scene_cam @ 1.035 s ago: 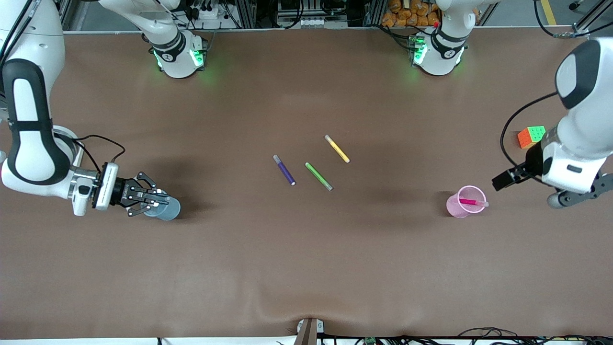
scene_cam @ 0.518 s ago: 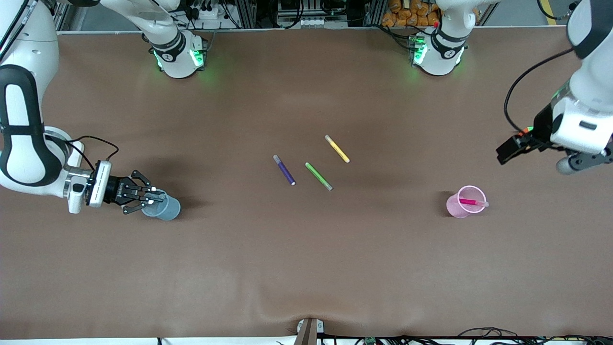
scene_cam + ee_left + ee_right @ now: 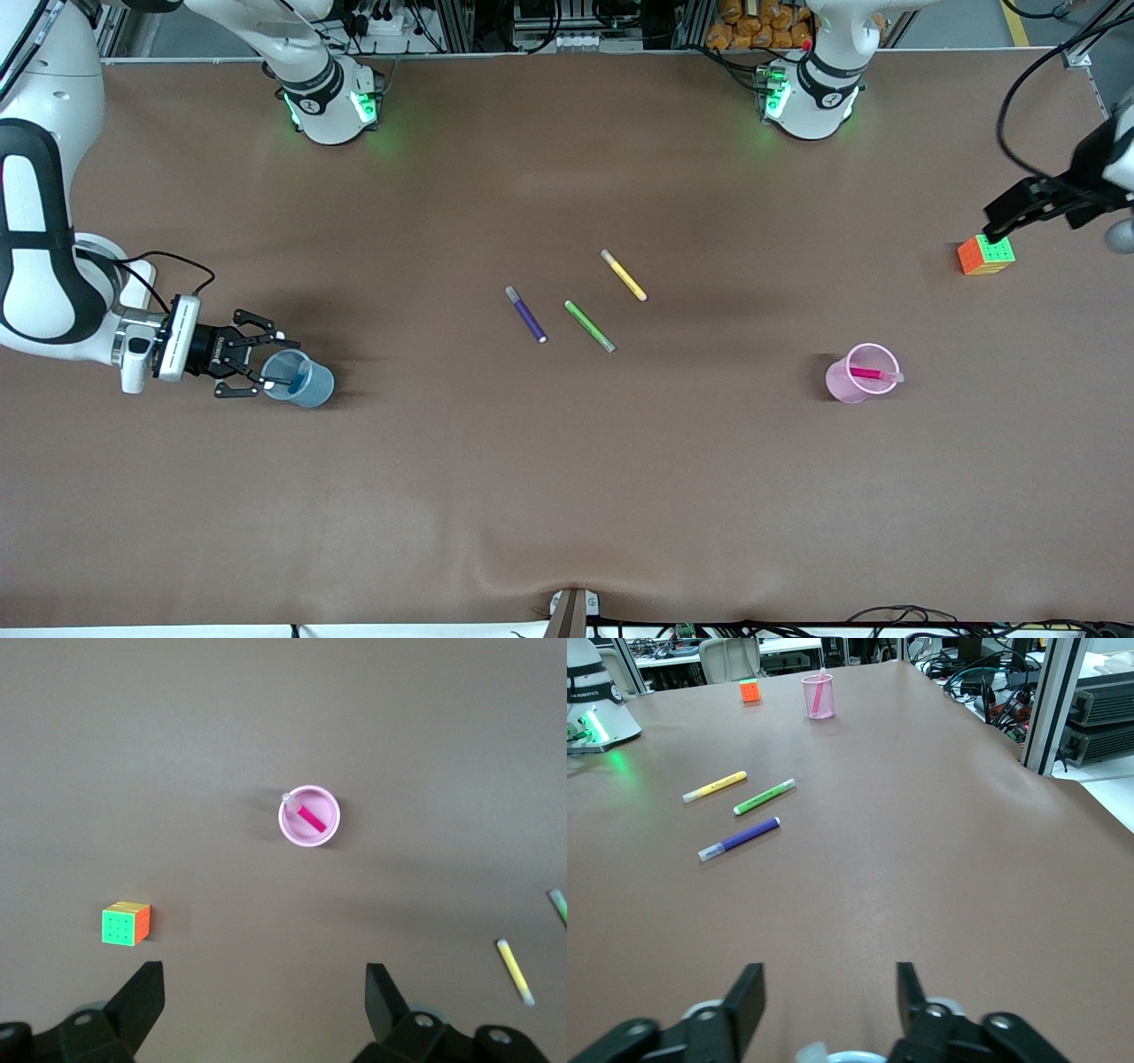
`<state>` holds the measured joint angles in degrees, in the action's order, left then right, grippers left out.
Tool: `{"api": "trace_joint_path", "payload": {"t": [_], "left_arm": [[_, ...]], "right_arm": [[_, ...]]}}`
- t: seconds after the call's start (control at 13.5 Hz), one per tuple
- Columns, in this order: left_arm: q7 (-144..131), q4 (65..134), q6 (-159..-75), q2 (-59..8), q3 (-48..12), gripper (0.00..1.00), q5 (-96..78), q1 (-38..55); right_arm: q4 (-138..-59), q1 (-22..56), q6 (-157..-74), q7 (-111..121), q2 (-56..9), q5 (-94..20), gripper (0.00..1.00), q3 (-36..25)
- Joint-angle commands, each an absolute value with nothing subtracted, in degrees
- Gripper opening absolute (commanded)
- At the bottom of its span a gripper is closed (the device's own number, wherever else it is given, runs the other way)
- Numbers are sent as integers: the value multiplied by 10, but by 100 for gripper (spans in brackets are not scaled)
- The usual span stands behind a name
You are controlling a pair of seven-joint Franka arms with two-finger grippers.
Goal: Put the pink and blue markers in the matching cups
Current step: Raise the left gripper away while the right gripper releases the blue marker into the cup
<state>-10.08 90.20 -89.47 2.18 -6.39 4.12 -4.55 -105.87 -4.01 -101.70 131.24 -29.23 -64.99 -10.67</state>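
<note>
The right gripper [image 3: 266, 365] holds its fingers [image 3: 749, 992] spread wide and empty, at about 9 o'clock of the light blue cup [image 3: 299, 379], just beside its rim. The left gripper [image 3: 264, 1001] also shows its fingers [image 3: 142, 992] wide apart and empty; in the front view it hangs at the left arm's end of the table, high above the colour cube [image 3: 985, 254].

Step in hand, as judged: release. The blue marker [image 3: 297, 381] stands inside the light blue cup, leaning on its wall. The pink marker [image 3: 873, 375] rests inside the light pink cup [image 3: 859, 373], its pale end over the rim toward 3 o'clock. Both placements appear complete.

Next move, as judged: the right arm needs only to withdraw clear of its cup. The right gripper must back off without brushing the light cup, which would tip easily.

Remaining items, largest to smallest:
1. Table [image 3: 567, 496]: brown covering.
2. Colour cube: at roughly 1 o'clock of the pink cup, well apart from it.
3. Purple marker [image 3: 526, 315], green marker [image 3: 590, 326], yellow marker [image 3: 624, 275]: lying loose at mid-table, apart from each other, not part of the task.

Writing: a white mark sits on the right gripper body, too small to read. No other legible labels.
</note>
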Motion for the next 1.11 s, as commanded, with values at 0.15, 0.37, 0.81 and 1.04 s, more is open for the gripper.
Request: {"api": "trace_joint_path", "payload": {"t": [0.15, 0.37, 0.81, 1.04], "left_arm": [[-95, 931, -856, 62, -57, 100, 28, -39], [-93, 935, -854, 64, -59, 100, 21, -40], [-86, 930, -837, 67, -55, 100, 9, -42], [-86, 932, -827, 74, -55, 100, 9, -42]], "right_arm": [[-1046, -50, -1012, 1261, -277, -653, 100, -100], [-1023, -44, -1017, 1180, -255, -610, 100, -104], [-957, -39, -1011, 925, -179, -491, 100, -98], [-917, -24, -1008, 819, -170, -431, 100, -99]]}}
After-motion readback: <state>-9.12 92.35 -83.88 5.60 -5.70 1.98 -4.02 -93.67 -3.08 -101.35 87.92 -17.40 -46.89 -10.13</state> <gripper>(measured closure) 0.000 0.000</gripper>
